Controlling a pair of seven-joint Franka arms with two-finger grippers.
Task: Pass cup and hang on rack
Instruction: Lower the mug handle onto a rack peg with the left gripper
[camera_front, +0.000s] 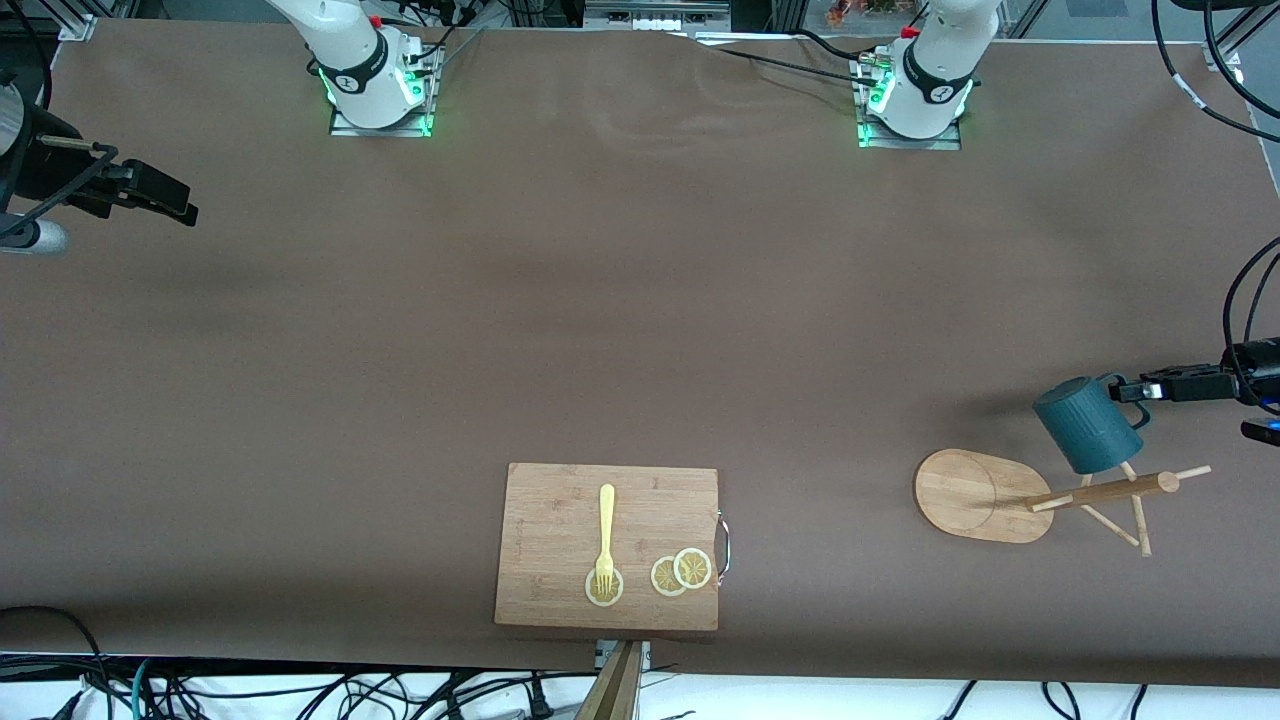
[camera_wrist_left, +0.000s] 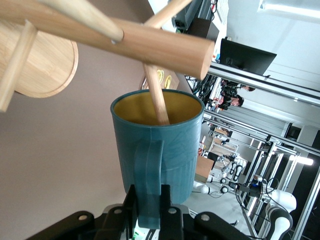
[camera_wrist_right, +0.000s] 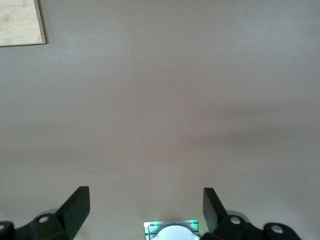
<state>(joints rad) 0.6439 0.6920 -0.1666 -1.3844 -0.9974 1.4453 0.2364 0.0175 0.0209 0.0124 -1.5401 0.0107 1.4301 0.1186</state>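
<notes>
- Bamboo board (camera_front: 560, 545), nearest the front camera, carries a fork (camera_front: 605, 535) and lemon slices (camera_front: 682, 572); it lies well apart from the hanging work.
- Rack (camera_front: 985, 495) stands toward the left arm's end of the table, its pole and pegs (camera_front: 1135, 520) under the cup.
- Cup (camera_front: 1088, 425), held over the rack, has one peg (camera_wrist_left: 157, 100) entering its mouth; rigid, probably light and chip-prone, it is best taken by the loop handle (camera_wrist_left: 148, 180).
- Left gripper (camera_wrist_left: 149, 207) pinches that handle.
- Right gripper (camera_wrist_right: 145, 205), fingers spread and empty, waits over bare table (camera_front: 640, 300) at its own end; open room lies all around it.
</notes>
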